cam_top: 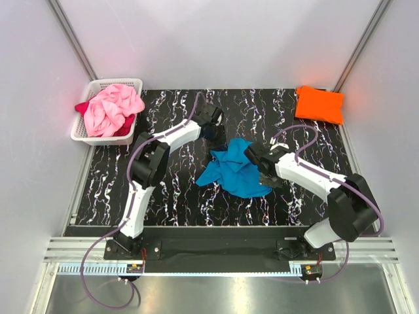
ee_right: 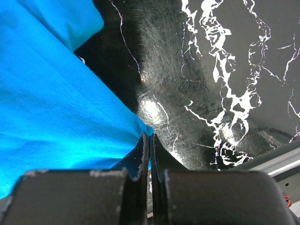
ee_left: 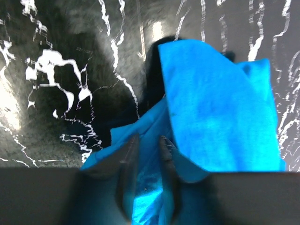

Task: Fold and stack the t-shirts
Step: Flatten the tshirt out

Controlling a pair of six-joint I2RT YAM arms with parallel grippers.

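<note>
Turquoise t-shirt: lies crumpled, not flat, near the middle of the black marbled table, between the two arms.

Left tool: at the shirt's far left corner. Fingers narrow, and a fold of turquoise cloth fills the gap between them. In the left wrist view a flap of the shirt stands raised just beyond the fingers, with bare table to its left.

Right tool: at the shirt's right side. Fingers pressed together with the shirt's edge pinched at their tips. In the right wrist view the cloth runs taut from the tips toward the upper left, and the table surface shows to the right.

Orange t-shirt: a compact folded rectangle at the far right corner of the table, well apart from both tools.

White lattice basket: at the far left corner. Pink t-shirt is heaped loose in it, rising above the rim. Dark red t-shirt lies under the pink one, showing at the basket's left and near sides. Neither is folded.
</note>
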